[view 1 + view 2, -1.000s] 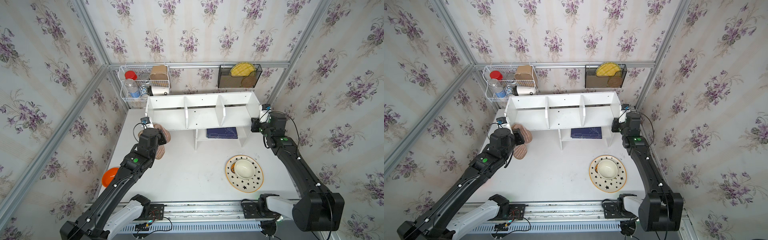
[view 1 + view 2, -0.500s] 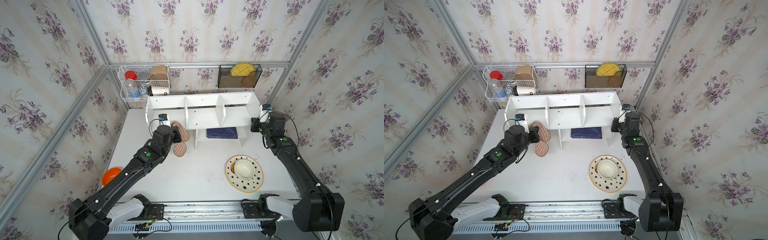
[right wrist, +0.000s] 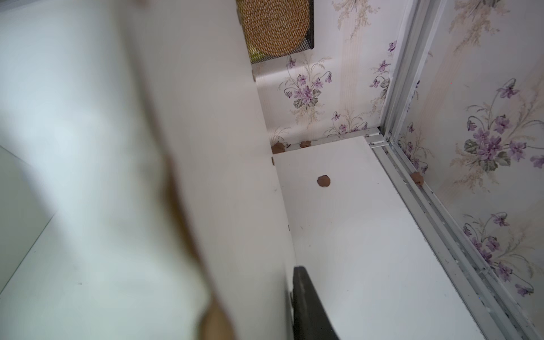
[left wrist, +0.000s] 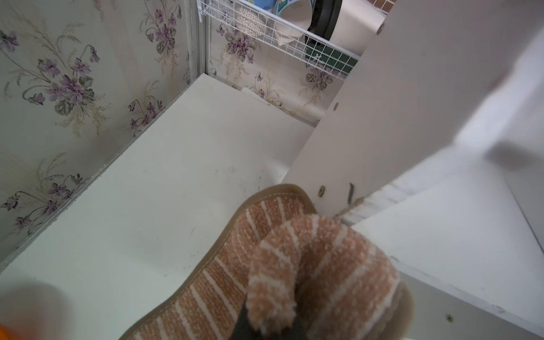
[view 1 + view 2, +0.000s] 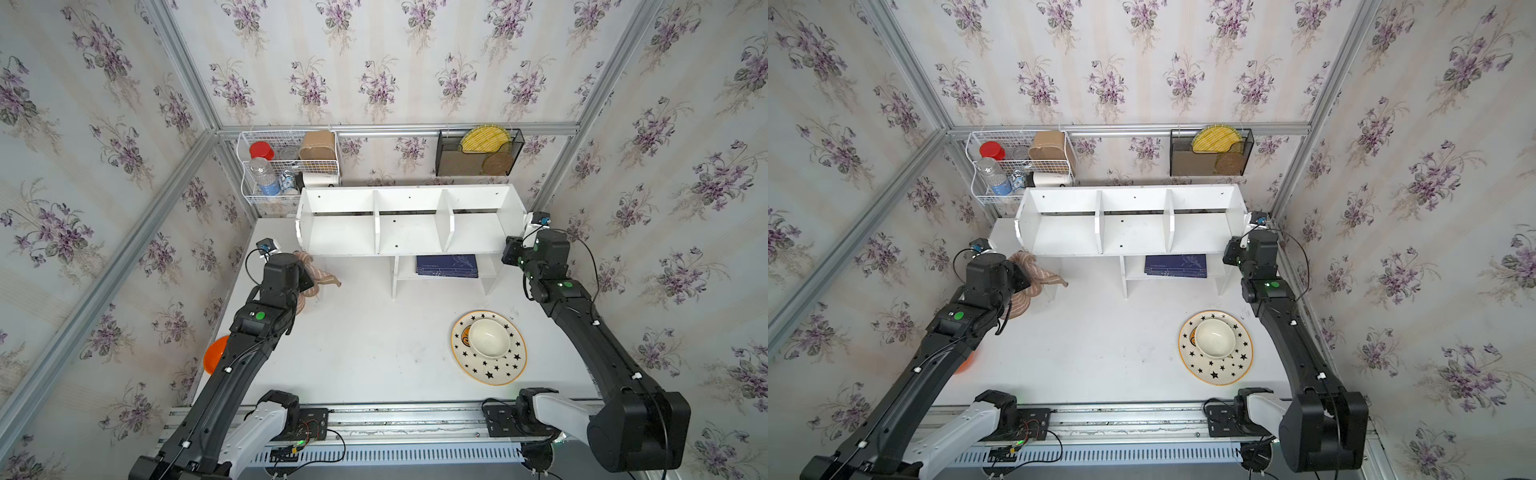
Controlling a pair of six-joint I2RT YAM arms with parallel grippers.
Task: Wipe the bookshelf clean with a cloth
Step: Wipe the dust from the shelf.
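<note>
The white bookshelf stands at the back of the table. My left gripper is shut on the tan-brown striped cloth. It holds the cloth bunched at the lower front corner of the shelf's left end panel. A tail of cloth trails to the right. My right gripper straddles the shelf's right end panel. One dark finger lies flat against the panel's outer face. The other finger is hidden behind the panel.
A star-patterned plate holding a cream bowl sits front right. A dark blue book lies on the lower shelf. A white wire basket and a black mesh rack hang on the back wall. An orange bowl sits under my left arm. Brown crumbs lie by the right wall.
My left gripper swung right with the cloth along the shelf front, then came back left to the shelf's left end. The right arm has stayed in place.
</note>
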